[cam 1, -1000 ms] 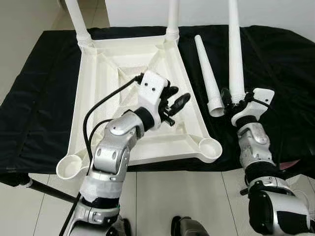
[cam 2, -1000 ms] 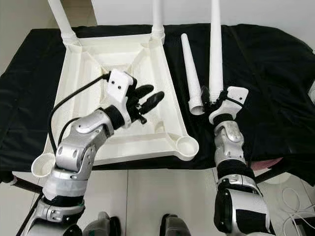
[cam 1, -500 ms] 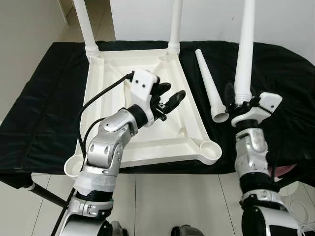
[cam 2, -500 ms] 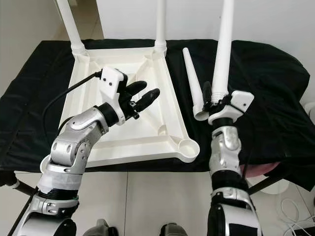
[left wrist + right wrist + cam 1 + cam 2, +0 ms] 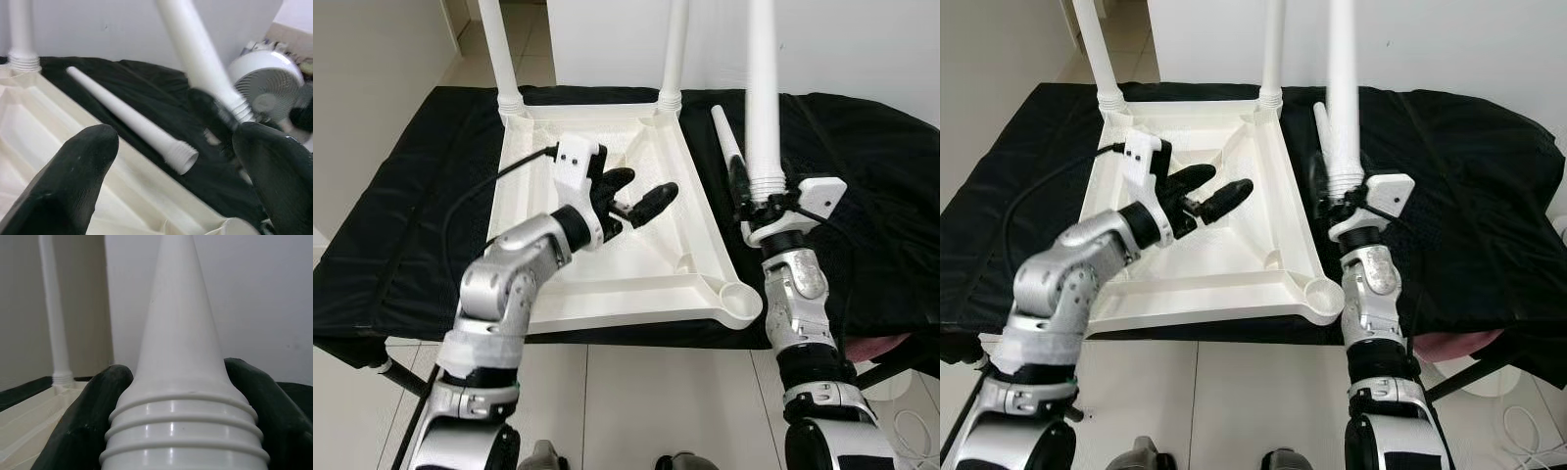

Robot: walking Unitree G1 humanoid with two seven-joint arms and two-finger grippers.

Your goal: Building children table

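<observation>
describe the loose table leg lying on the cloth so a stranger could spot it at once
On the black cloth lies an upturned white tabletop with two legs screwed in at its far corners. The loose leg lies flat just right of it, a white tapered tube, while the right gripper holds a similar leg at a slant.

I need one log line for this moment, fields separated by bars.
right gripper: shut on leg, slanted | left gripper: open over tabletop | spare leg: on cloth

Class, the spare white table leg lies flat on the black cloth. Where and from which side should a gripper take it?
Grip the loose leg on its thick part just behind the threaded end, from above. It lies flat beside the tabletop, so the fingers can straddle it crosswise.
</observation>
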